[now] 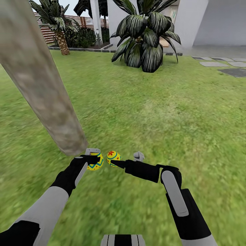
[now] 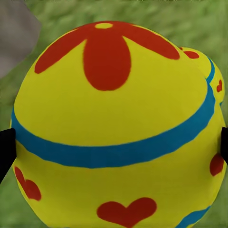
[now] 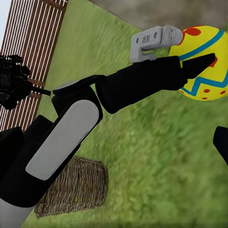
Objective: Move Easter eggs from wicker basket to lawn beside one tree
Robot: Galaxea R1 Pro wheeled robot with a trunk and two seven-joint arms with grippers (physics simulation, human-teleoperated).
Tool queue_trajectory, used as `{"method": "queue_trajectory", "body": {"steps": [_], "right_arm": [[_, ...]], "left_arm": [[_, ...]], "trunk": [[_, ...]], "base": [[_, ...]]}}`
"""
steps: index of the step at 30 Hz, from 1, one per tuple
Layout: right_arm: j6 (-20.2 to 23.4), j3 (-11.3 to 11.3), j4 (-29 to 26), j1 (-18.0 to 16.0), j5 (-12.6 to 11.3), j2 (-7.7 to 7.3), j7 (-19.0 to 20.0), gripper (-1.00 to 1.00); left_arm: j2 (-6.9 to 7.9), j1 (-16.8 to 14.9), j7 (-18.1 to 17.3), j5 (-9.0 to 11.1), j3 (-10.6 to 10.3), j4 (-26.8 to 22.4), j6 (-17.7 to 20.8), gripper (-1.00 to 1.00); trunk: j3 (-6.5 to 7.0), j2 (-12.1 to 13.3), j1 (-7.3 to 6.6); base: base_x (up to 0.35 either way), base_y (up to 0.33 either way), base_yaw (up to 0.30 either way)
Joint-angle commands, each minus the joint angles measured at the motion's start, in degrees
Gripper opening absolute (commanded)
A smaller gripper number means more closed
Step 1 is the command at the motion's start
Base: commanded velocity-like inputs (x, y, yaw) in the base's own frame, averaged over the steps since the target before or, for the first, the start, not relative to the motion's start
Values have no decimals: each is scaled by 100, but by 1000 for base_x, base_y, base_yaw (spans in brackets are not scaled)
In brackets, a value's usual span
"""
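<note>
The tree's pale mottled trunk point(image 1: 44, 85) leans across the left and meets the lawn point(image 1: 164, 116) just ahead of my arms. My left gripper point(image 1: 95, 160) is shut on one yellow Easter egg point(image 1: 96, 166), which looms close in the left wrist view point(image 2: 114, 118) between the fingers point(image 2: 4, 152). A second egg point(image 1: 113, 156) sits just right of it, at the tip of my right gripper point(image 1: 115, 164), which stands open with nothing between its fingers. The wicker basket point(image 3: 76, 187) rests on the grass behind my left arm, with a faint yellow patch showing through its weave.
A low, dark broad-leaved plant point(image 1: 143, 37) stands ahead at the lawn's far edge. Beside it are a palm point(image 1: 59, 30) and grey stepping stones point(image 1: 222, 63) in front of the white house point(image 1: 205, 20). A brown slat fence point(image 3: 33, 47) runs behind the basket.
</note>
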Motion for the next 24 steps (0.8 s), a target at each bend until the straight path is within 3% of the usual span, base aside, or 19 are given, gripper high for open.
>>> {"method": "queue_trajectory", "body": {"steps": [1,24], "right_arm": [[21,-5,-2,-2,60,3,58,100],[21,-10,-2,-6,60,3,58,100]], "left_arm": [[3,-2,46,50,-17,-4,27,-100],[12,-2,45,43,-12,35,30,-100]], "trunk": [[-4,-2,-1],[-93,-7,9]], "base": [[-2,0,0],[0,0,0]]}}
